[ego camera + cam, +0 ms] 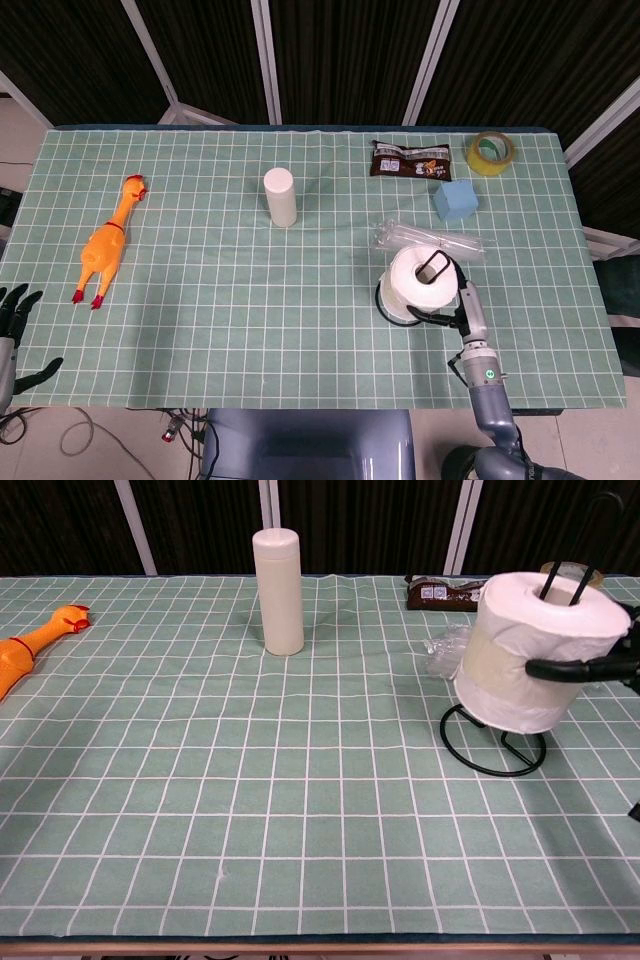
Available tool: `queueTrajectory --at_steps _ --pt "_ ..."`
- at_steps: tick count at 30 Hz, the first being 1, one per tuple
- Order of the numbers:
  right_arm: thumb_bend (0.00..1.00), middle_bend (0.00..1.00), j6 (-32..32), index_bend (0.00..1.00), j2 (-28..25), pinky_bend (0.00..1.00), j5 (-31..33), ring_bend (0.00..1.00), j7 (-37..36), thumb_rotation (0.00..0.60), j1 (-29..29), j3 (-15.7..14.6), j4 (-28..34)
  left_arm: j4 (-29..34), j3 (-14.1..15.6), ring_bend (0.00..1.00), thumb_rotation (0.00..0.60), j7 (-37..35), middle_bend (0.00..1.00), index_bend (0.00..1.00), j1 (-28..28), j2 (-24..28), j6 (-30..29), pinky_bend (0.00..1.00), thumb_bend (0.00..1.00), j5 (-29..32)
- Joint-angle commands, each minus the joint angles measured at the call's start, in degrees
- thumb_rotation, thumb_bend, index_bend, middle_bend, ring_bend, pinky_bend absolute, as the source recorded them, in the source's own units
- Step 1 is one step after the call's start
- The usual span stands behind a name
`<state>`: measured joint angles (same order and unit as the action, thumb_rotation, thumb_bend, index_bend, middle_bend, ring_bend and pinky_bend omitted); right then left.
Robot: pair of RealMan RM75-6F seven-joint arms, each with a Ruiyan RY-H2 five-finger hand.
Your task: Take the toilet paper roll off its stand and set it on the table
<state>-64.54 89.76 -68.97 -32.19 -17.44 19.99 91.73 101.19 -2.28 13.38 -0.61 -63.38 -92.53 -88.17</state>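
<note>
At the near left edge, off the table, the robot's left hand [14,322] hung with its dark fingers spread and nothing in them. Near the front right of the green checked tablecloth [240,300] the right hand [462,312] gripped the white toilet paper roll [537,650], a dark finger [570,666] wrapped across its side. The roll was raised clear of the cloth, tilted a little, with the round base ring of the black wire stand [497,748] bare on the cloth beneath it; the stand's upright wire loop [436,266] was threaded through the roll's core. Just beyond the right hand and the roll lay a clear plastic packet [428,240], and beyond that a light blue foam cube [456,200]. Farther back sat a dark brown snack wrapper [410,160] and, to its right, a roll of yellow tape [491,151] near the far right corner. Well to the left of the right hand stood an upright cream cylindrical bottle [278,579] in the middle of the table. Far to the left, closer to the left hand, an orange rubber chicken [107,240] lay stretched out on the cloth.
</note>
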Motion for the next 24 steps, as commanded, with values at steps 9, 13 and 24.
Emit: queueTrajectory --at_steps 9,13,24 --pt "0.0 0.27 5.6 0.19 -19.7 0.0 7.2 0.04 5.6 0.6 -3.5 11.7 16.4 0.2 0.2 0.0 0.6 0.8 0.04 0.14 0.1 -0.4 0.2 0.0 0.05 -0.3" --pt "0.0 0.27 8.3 0.19 -27.3 0.0 10.0 0.04 5.9 0.6 -4.0 15.5 19.4 0.2 0.0 0.0 0.6 0.5 0.04 0.14 0.1 -0.2 0.2 0.0 0.05 0.1" --pt "0.0 0.27 15.3 0.19 -44.1 0.0 13.5 0.04 0.5 0.6 -2.7 21.9 21.6 0.3 0.2 0.0 0.6 0.8 0.04 0.14 0.1 -0.3 0.3 0.0 0.05 -0.1"
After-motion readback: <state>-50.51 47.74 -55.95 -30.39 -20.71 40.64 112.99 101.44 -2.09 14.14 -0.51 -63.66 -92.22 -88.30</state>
